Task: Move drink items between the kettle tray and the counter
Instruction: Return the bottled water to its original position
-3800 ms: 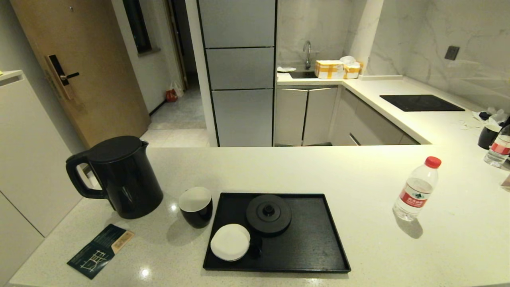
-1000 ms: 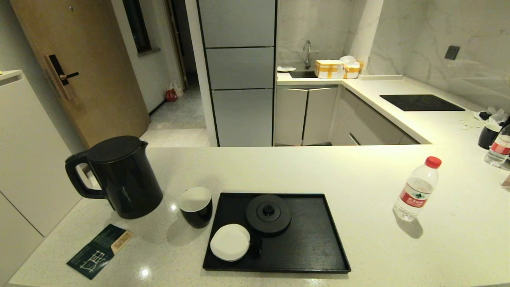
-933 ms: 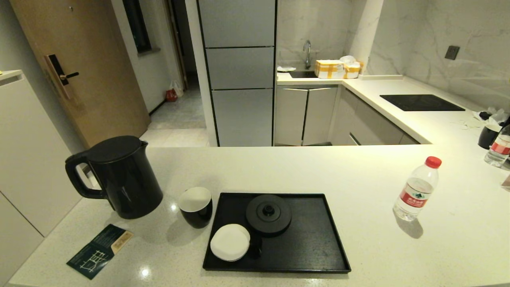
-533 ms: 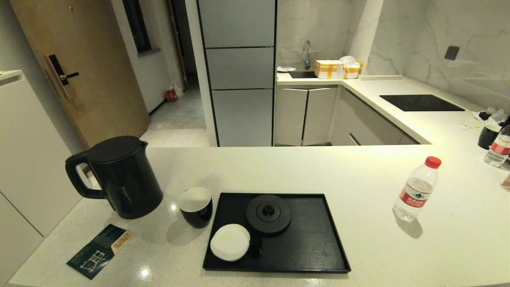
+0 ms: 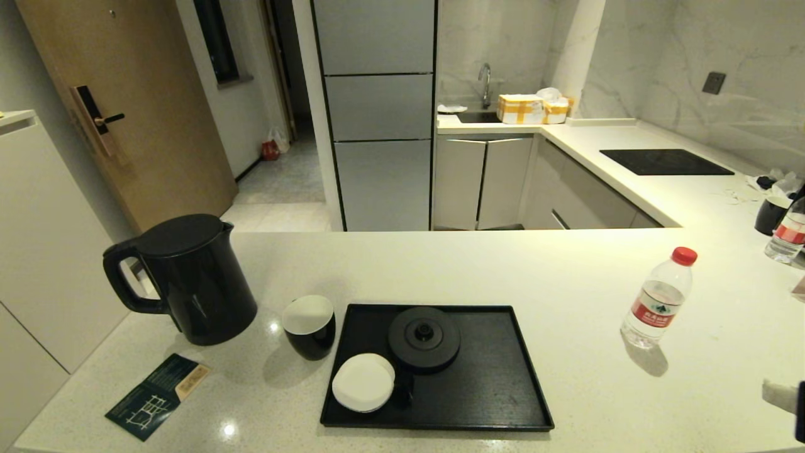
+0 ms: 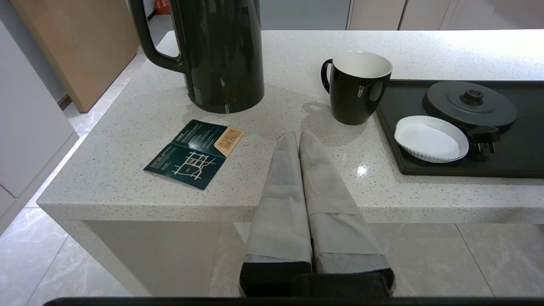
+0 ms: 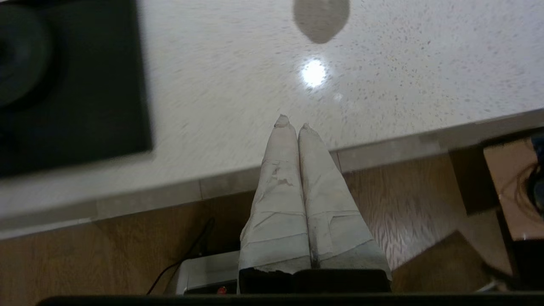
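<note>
The electric kettle [image 5: 188, 280] stands upright on the tabletop [image 5: 453, 270], off the kettle tray [image 5: 490, 384] and well to that tray's left, its loop handle turned away from the tray; the small black cup [image 5: 309, 327] stands just beside the tray's left rim, also on the stone, and the clear plastic bottle [image 5: 657, 299] with red cap stands upright well to the tray's right. The tray itself carries only the round kettle base disc [image 5: 424, 338] and a small white saucer [image 5: 363, 382]. The left gripper [image 6: 298, 138] has its padded fingers pressed together, holding nothing, raised above the near edge of the tabletop; in its wrist view the cup lies just ahead of the fingertips and the kettle further off beyond a dark green card [image 6: 194, 153]. The right gripper [image 7: 292, 123], likewise closed on nothing, hangs over the near edge on the tray's right side, with the tray's rim [image 7: 140, 85] off to one side; in the head view only a pale tip shows at the lower right corner. The bottle is the item nearest the right arm, upright and beyond the fingertips, so a reach for it would likely run forward and away from the tray, with the fingers needing to part first; the cup and kettle lie nearer the left arm
</note>
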{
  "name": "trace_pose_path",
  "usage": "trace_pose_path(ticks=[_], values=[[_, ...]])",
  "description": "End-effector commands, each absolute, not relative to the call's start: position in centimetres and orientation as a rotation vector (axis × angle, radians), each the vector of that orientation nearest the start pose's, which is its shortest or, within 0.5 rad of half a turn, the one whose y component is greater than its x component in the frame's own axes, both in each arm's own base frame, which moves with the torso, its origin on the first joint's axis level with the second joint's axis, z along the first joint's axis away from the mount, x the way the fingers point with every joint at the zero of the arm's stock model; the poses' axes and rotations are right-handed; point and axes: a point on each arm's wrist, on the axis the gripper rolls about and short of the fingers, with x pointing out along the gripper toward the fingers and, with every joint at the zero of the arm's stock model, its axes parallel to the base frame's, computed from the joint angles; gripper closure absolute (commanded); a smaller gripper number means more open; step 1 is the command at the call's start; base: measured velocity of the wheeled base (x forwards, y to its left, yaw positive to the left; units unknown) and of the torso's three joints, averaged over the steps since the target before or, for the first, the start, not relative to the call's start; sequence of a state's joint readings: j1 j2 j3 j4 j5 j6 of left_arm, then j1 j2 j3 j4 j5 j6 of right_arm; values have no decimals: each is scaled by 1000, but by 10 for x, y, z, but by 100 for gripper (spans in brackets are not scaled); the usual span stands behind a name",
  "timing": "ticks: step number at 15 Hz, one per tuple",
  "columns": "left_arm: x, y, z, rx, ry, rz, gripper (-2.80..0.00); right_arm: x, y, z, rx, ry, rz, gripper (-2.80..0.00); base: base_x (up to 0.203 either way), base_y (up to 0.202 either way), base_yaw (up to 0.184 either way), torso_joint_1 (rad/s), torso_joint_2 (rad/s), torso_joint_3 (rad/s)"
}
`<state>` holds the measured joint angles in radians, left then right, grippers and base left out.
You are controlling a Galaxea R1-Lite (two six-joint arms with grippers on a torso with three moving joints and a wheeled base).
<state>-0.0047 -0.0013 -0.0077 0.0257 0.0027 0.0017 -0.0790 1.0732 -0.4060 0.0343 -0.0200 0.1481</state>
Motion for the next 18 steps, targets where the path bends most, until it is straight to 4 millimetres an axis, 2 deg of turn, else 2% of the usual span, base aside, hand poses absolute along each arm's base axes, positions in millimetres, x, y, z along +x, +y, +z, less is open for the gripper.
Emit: trace_pose_path(ticks=[1, 3, 5, 6, 10, 12, 18], values=[[-24, 0, 75, 2, 17, -2, 0, 183, -28, 110, 186, 661, -218, 0, 0, 0, 0, 0, 0, 0], [-23, 0, 75, 2, 18, -2, 0, 193, -40, 100, 196, 563, -278, 0, 0, 0, 0, 0, 0, 0], [-23, 0, 75, 2, 18, -2, 0, 196, -42, 98, 194, 566, -287, 0, 0, 0, 0, 0, 0, 0], [-23, 0, 75, 2, 18, -2, 0, 197, -43, 98, 193, 566, -285, -280, 0, 0, 0, 0, 0, 0], [-23, 0, 75, 2, 18, -2, 0, 233, -49, 68, 162, 614, -275, -280, 0, 0, 0, 0, 0, 0], [-23, 0, 75, 2, 18, -2, 0, 253, -48, 51, 107, 567, -254, -280, 0, 0, 0, 0, 0, 0], [-23, 0, 75, 2, 18, -2, 0, 287, -50, 25, 45, 480, -316, -280, 0, 0, 0, 0, 0, 0]])
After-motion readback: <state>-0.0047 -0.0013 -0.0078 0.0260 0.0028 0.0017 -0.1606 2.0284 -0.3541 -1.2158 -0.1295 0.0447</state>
